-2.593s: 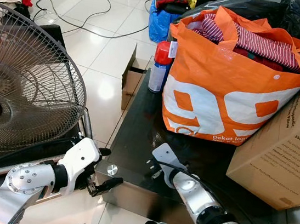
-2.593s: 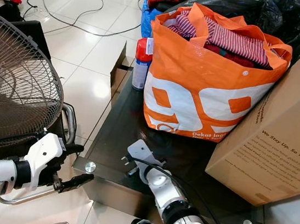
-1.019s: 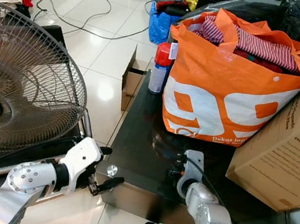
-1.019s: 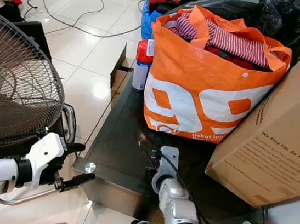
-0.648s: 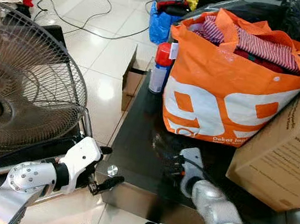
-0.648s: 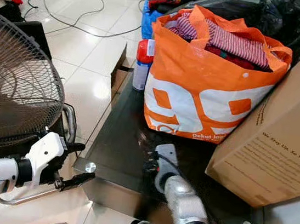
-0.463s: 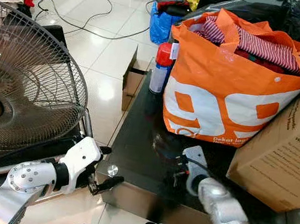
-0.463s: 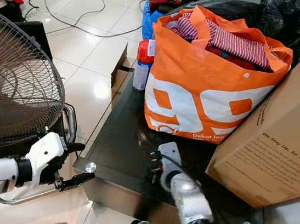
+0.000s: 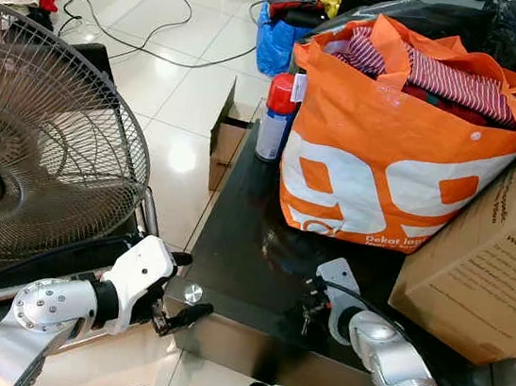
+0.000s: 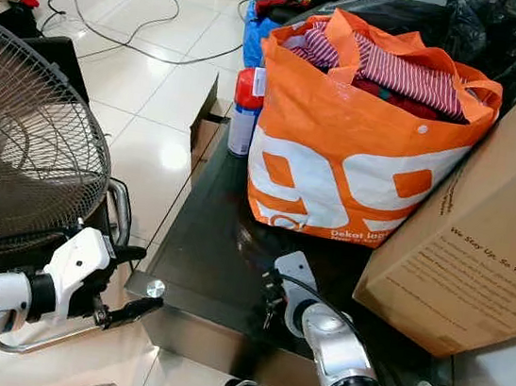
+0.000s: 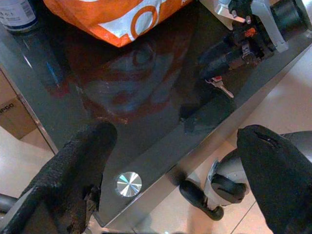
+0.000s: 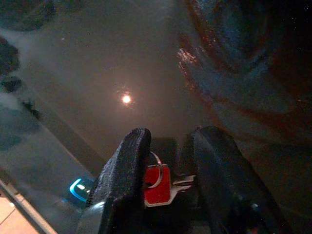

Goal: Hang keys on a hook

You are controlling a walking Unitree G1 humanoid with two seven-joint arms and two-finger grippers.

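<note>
A small bunch of keys [image 12: 157,185] with a red tag sits pinched between the two black fingers of my right gripper [image 12: 173,135]. That gripper [image 9: 306,308] hovers low over the front part of the black glass table [image 9: 233,237], keys dangling just above the glass. My left gripper [image 9: 185,288] stands open at the table's front left corner, fingers [image 11: 73,175] spread wide around nothing.
An orange bag [image 9: 387,153] stuffed with clothes and a cardboard box [image 9: 487,261] fill the table's back and right. A red-capped spray can [image 9: 275,114] stands at the far left edge. A large fan [image 9: 36,145] is on my left; cables cross the tiled floor.
My right arm has swung from the table's front left toward the middle, and its wrist has turned. The left arm has stayed put.
</note>
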